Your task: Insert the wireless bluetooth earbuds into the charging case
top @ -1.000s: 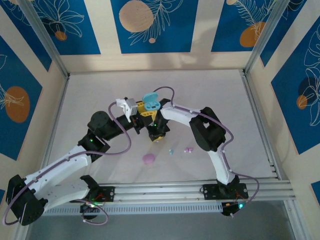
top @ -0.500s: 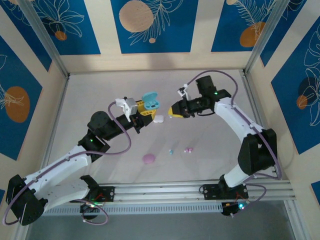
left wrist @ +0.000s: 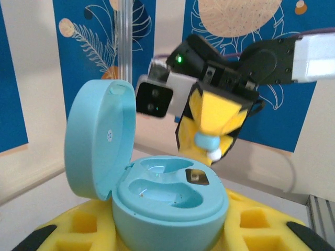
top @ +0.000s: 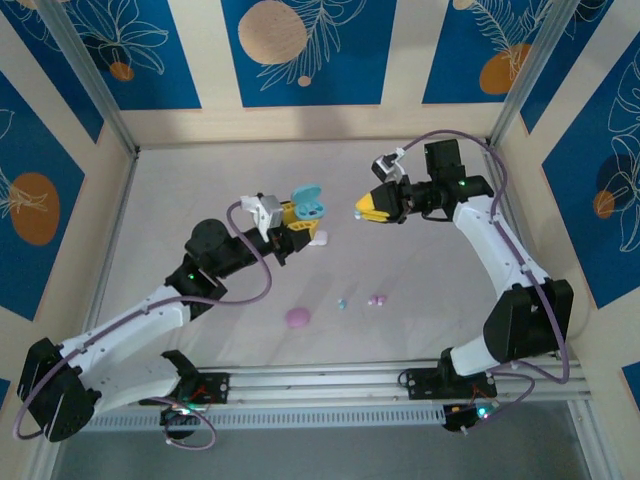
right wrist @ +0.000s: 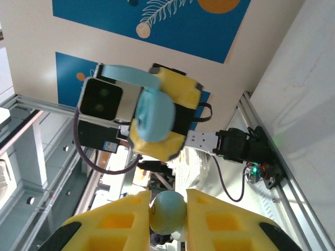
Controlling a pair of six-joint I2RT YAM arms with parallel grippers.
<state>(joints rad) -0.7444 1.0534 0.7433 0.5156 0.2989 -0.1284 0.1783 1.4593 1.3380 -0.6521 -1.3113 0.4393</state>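
- The teal charging case [left wrist: 167, 201] is a rounded pebble; its lid stands hinged up on one side, and two empty wells face upward; the left gripper [top: 298, 218] is clamped on it, holding it above the table [top: 200, 180], a little left of centre.
- The held earbud [right wrist: 167, 212] is a tiny pale-teal bead with a white tip; the right gripper [top: 363, 212] is closed tight on it, in the air just right of the case and apart from it.
- A loose teal earbud [top: 341, 302] and a pink earbud [top: 377, 298] lie on the table nearer the arm bases; a pink case [top: 298, 317] lies to their left; a small white piece [top: 318, 238] lies near the left gripper.
- Against the frame a second earlier, the right arm is no longer folded across in front of the left gripper; it is drawn back to the right; the case sits slightly further right.
- The left wrist view shows the empty wells and the bud's white tip, too small to read from overhead; the right wrist view shows the case only as a blurred teal shape.
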